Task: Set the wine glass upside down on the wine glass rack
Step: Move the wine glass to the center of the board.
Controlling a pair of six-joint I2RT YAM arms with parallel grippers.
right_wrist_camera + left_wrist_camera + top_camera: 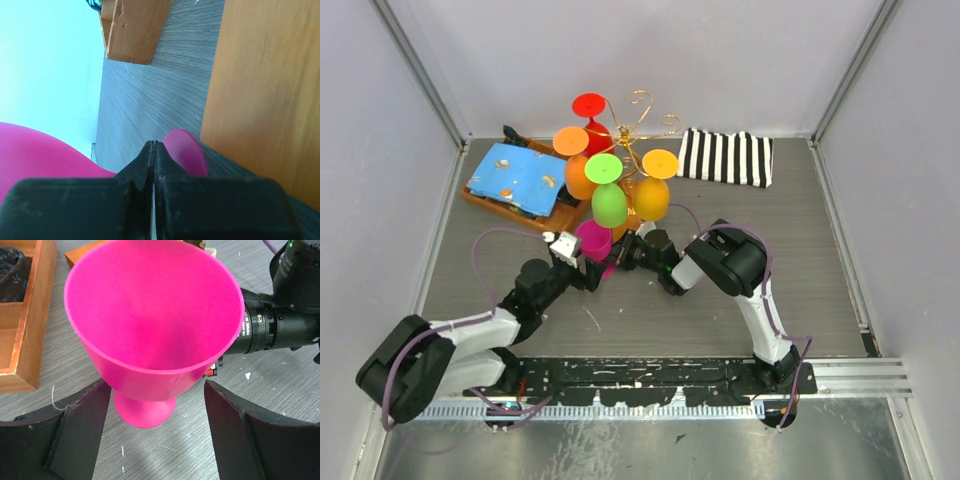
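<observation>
I am standing in a robotics laboratory, not in a home. The grey table (pixel 800 300) is closed in by plain white panels (pixel 380 200) held in aluminium posts (pixel 420 75). Two robot arms, the left arm (pixel 470 340) and the right arm (pixel 750 300), are bolted on a black metal rail (pixel 650 372), with loose purple cables (pixel 473 262). The wine glass rack (pixel 265 90) is one of the few household things here.

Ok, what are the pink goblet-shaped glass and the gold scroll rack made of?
Pink goblet-shaped glass: probably plastic, opaque and matte, even colour, no glare. Gold scroll rack: thin wire, likely metal, glinting along its curls. Its flat orange-brown base: looks like smooth wood or board; grain unclear.
</observation>
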